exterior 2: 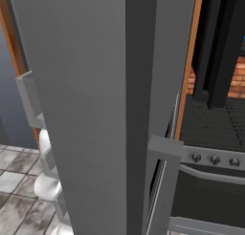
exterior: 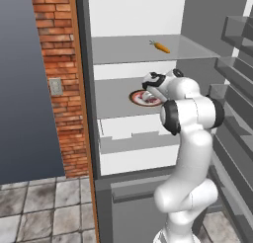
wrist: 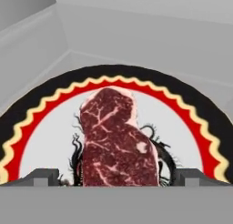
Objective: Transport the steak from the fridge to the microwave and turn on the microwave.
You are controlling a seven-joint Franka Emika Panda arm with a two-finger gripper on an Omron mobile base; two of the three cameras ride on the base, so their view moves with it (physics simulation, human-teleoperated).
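The fridge point(exterior: 129, 16) stands open with white walls and clear shelves. On its middle shelf lies a plate point(exterior: 134, 97) with a black, red and yellow rim point(wrist: 32, 107). The steak point(wrist: 118, 136), a dark red marbled slab, rests in the plate's middle. My gripper point(exterior: 147, 94) reaches into the shelf just above the plate and hides most of the steak in the left base view. In the hand view the gripper point(wrist: 117, 177) is open, one fingertip point(wrist: 43, 176) on each side of the steak's near end. Whether the black bulk point(exterior 2: 215, 48) above the stove is the microwave I cannot tell.
An orange carrot point(exterior: 161, 47) lies on the shelf above. Door racks point(exterior: 237, 74) flank the arm on the right. A brick wall point(exterior: 54, 64) borders the fridge on the left. The grey fridge door point(exterior 2: 86, 110) blocks most of the right base view, beside a knobbed stove point(exterior 2: 214, 160).
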